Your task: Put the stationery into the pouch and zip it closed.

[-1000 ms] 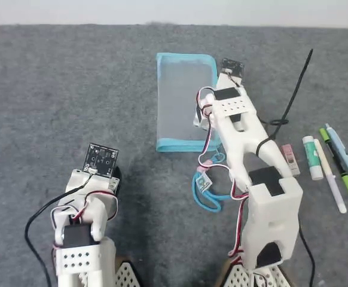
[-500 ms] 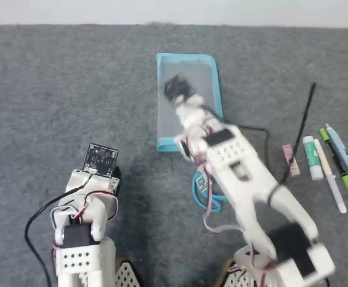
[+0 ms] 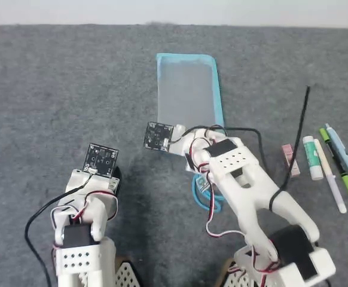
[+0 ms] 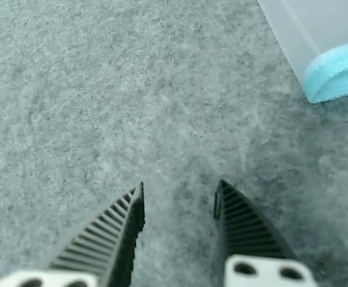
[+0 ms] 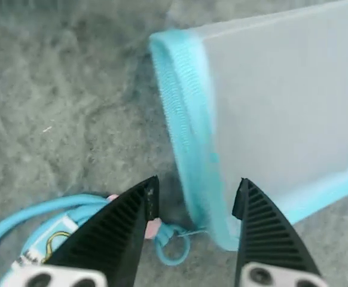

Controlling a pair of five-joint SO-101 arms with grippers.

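From the high view you see the pouch [image 3: 186, 89] lying flat on the grey carpet [image 3: 54, 78], far middle. The right arm [image 3: 246, 179] has its wrist over the pouch's near end, with a blue cord loop [image 3: 201, 200] just beside it. The stationery [image 3: 326, 161] lies in a row well apart, to the right.

Your left wrist view shows the left gripper [image 4: 179, 197] spread over bare carpet, with a pouch corner near.

Your right wrist view shows the right gripper [image 5: 195, 194] parted around the pouch's zipper edge, pinching nothing.

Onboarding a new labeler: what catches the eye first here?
The blue-trimmed pouch lies flat at the far middle of the table, with the right gripper open at its near corner. To the right, the pens lie in a row, outside the pouch.
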